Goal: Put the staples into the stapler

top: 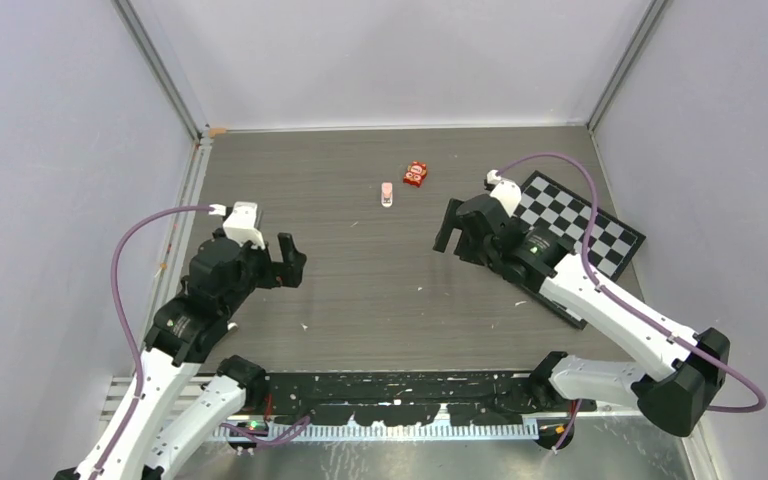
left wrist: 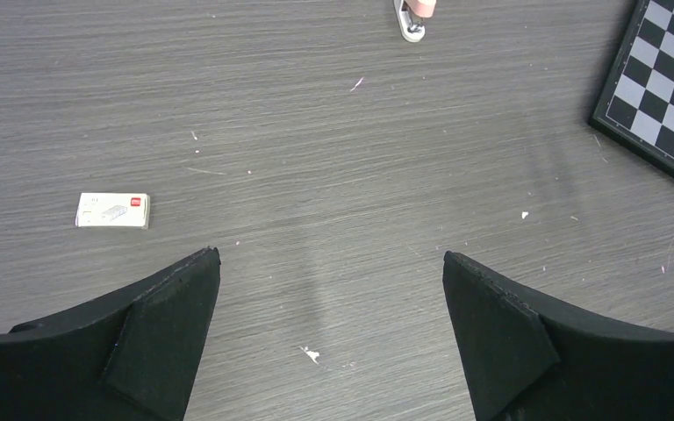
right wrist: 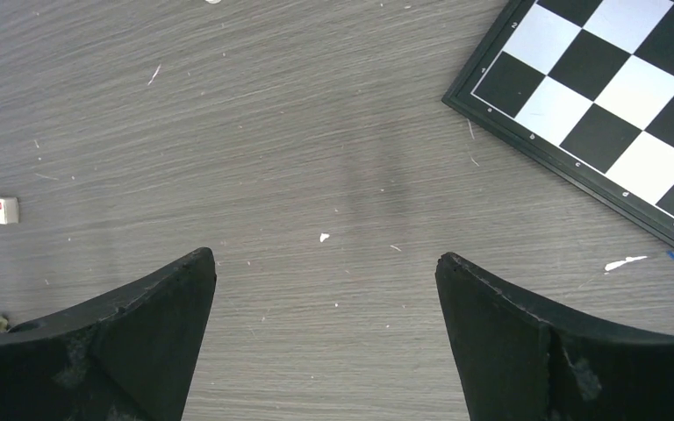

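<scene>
hovering agape: left gripper (left wrist: 330, 253); right gripper (right wrist: 325, 253)

A: What lies far centre on the grey wood-grain table (top: 360, 280)?
B: A red packet (top: 416, 173); a pink-and-white piece (top: 387, 194) sits near it on the left, apart.
A: And at right?
B: A checkerboard (top: 560, 205), flat. Elsewhere, a white-and-red box (left wrist: 112, 210) and scattered white specks (left wrist: 311, 354).

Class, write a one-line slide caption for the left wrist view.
Open left gripper above grey wood-grain table, small white-and-red box lying left, black-and-white chequered board at right.
</scene>
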Robot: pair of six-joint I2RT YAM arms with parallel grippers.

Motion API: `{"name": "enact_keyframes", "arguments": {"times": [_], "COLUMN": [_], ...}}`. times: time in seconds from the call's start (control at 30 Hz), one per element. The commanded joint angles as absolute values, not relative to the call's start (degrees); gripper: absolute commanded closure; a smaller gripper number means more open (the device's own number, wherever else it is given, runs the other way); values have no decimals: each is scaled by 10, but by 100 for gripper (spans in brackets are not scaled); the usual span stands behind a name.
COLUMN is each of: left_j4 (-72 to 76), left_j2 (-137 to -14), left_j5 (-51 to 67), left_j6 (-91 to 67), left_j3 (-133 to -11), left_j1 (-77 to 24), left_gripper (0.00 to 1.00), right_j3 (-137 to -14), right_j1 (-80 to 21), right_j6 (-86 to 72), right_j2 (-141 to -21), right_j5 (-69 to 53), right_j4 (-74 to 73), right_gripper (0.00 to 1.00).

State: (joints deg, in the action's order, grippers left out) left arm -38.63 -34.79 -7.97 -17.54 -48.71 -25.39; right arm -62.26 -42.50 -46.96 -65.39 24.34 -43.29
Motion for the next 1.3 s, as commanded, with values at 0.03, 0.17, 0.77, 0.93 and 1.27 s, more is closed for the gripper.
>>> {"name": "enact_keyframes", "arguments": {"times": [0.03,0.17,0.77,0.93,1.27], "left_j4": [-384,-385,-406,-407,-409], "left_j2": [-332,-331,-317,-312,-308], "left_j5": [-88,-98,-146,-154,-157], "left_j6": [-171,-167,-164,-167,-172], "left_j3": [-491,-490,-498,-499,-498], "left_j1": [-255,-257,-265,-264,-265], "left_gripper": [0,0,2,3,4], "right_j3": [-648,-670,-967,-1024,-1104], "right_j1": [-424,-424,-424,-421,-398], "right_j6": [-477,-458,-326,-317,-329], "right_j2": [-684,-732,-1112,-1179,-1280], "right_j5": [266,292,334,339,314], "right_j4": [-374,-343,-270,-271,-270], "right_gripper": [0,0,37,45,45]}}
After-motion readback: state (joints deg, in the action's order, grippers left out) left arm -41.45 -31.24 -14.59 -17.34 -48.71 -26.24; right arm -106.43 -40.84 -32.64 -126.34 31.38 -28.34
